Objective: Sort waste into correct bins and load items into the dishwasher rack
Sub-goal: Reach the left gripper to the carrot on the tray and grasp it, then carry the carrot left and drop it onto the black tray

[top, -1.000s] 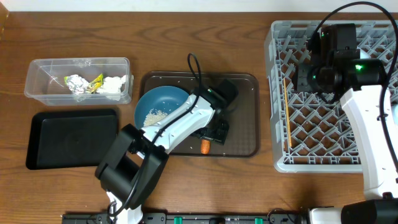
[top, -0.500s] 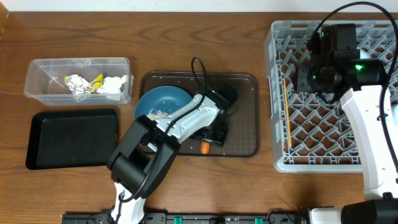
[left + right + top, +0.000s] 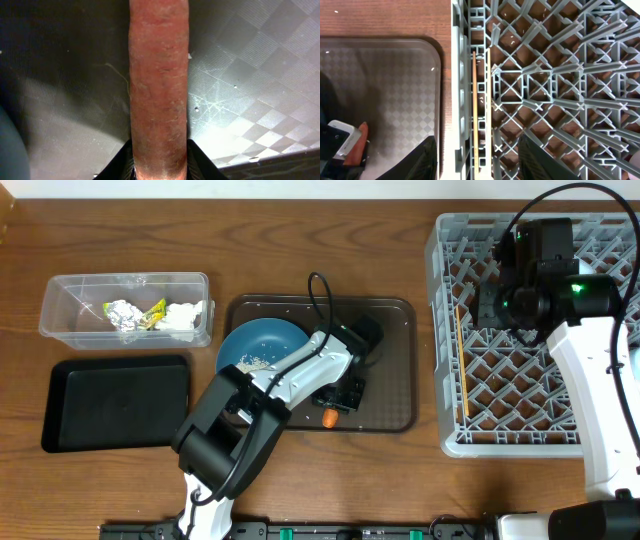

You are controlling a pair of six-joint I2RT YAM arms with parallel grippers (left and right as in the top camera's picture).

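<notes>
Left wrist: left gripper jaws seemingly clamped on carrot; lift straight, carry to black tray at desk's left edge. Right gripper jaws spread, empty.

The overhead view looks straight down from well above and takes in the whole surface. The left wrist view faces down from very close — the carrot fills its middle, over the brown tray. The right wrist view looks down from higher, across the rack edge, the chopsticks and that tray's corner — the carrot shows at its lower left.
</notes>
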